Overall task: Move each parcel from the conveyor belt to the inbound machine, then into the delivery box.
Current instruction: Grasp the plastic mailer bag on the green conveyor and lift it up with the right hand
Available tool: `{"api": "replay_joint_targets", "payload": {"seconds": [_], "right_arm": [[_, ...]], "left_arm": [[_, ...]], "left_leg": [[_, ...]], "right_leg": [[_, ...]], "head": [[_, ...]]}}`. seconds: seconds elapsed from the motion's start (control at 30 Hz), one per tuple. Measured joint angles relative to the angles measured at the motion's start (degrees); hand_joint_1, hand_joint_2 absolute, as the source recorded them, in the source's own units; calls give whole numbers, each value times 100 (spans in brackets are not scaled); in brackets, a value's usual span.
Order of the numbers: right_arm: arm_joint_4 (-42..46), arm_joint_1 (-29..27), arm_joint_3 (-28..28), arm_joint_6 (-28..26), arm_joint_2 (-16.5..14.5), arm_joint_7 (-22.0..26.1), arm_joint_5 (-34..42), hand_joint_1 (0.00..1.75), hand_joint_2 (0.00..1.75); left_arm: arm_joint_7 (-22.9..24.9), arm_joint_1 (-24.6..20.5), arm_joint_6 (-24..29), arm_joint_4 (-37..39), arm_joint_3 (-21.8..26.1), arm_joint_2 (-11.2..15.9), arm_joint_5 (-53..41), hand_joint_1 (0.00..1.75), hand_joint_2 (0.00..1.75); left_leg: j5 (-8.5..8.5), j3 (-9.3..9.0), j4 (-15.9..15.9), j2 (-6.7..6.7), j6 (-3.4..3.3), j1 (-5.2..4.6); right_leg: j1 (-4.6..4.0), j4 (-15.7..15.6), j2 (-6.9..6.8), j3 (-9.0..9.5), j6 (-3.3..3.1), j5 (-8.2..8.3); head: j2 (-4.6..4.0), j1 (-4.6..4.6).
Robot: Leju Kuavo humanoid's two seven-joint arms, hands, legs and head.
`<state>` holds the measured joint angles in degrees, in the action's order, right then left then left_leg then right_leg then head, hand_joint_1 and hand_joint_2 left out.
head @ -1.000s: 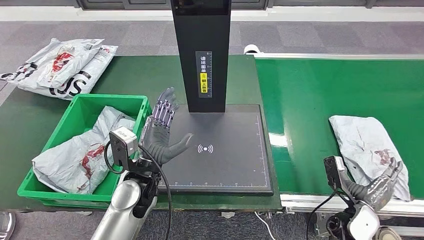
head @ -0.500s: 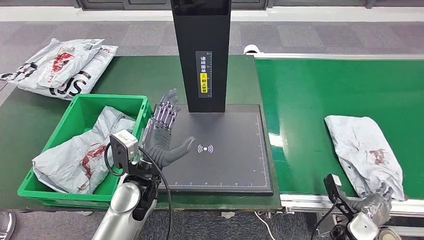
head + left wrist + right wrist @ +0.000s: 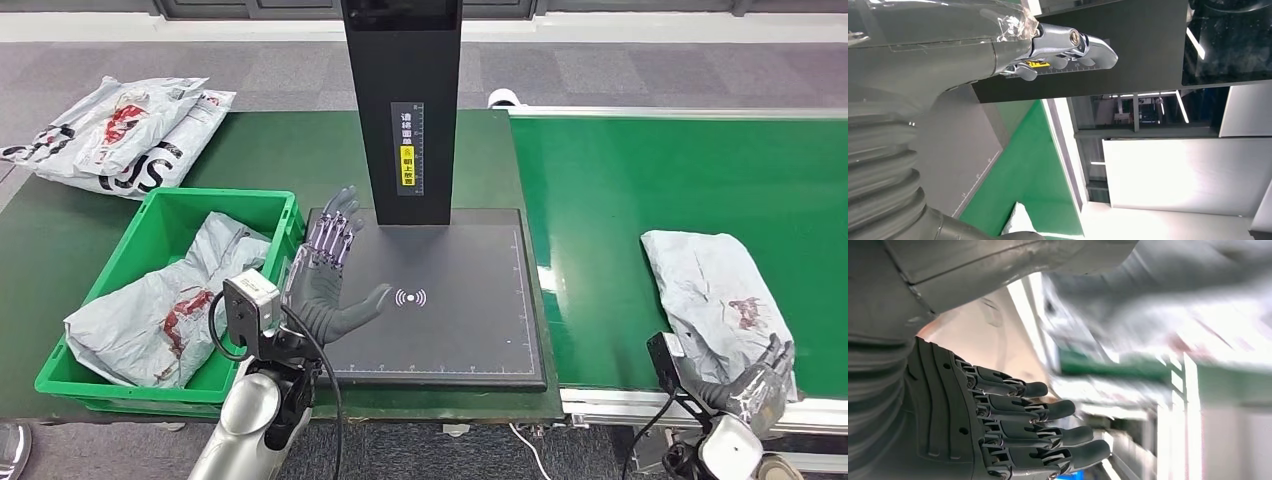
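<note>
**Right hand at the parcel's near edge, nothing held yet**

The right hand (image 3: 757, 385) sits low at the front rim of the conveyor belt (image 3: 640, 170), its fingers (image 3: 1048, 410) apart and only loosely curled, with nothing between them. It is just beside the near corner of the grey parcel (image 3: 715, 300); whether it touches the bag I cannot tell, as the right wrist view is blurred. The left hand (image 3: 325, 275) hovers flat and spread over the left edge of the scanner pad (image 3: 460, 330), also empty.

The parcel lies flat on the belt, well apart from the scanner pad. It looks like a soft plastic mailer, wrinkled and limp, probably light. Such a bag would likely sag and fold when lifted, and the film may be slippery, so a pinch on a thin corner could slide off. A firmer hold seems likely across the near edge, with thumb under and fingers on top, gathering some of the slack film.

The green box (image 3: 165, 215) beside the pad already holds grey bags.
</note>
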<state>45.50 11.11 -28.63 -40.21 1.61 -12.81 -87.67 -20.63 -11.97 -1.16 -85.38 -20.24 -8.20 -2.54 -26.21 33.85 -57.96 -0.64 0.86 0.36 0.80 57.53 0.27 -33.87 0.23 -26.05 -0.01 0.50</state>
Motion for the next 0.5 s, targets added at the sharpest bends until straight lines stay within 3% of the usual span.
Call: {"api": "replay_joint_targets", "payload": {"seconds": [0.1,0.37,0.5], "right_arm": [[778,-153,-54,-8,-173,462,96,0,175],[1691,-322,-160,-8,-368,631,134,0,175],[1954,-325,-260,-7,-468,933,169,0,175]], "left_arm": [[5,3,5,-4,0,-11,-6,0,175],[7,5,9,-4,0,-19,-9,0,175],[6,4,9,-3,0,-27,-46,0,175]], "left_leg": [[0,0,0,1,0,0],[0,-1,-1,4,0,-2],[0,-2,-1,4,0,-3]], "right_leg": [[0,0,1,-1,0,-1],[2,0,1,-1,1,0],[2,0,2,-1,1,0]], "head": [[1,0],[-1,0],[1,0]]}}
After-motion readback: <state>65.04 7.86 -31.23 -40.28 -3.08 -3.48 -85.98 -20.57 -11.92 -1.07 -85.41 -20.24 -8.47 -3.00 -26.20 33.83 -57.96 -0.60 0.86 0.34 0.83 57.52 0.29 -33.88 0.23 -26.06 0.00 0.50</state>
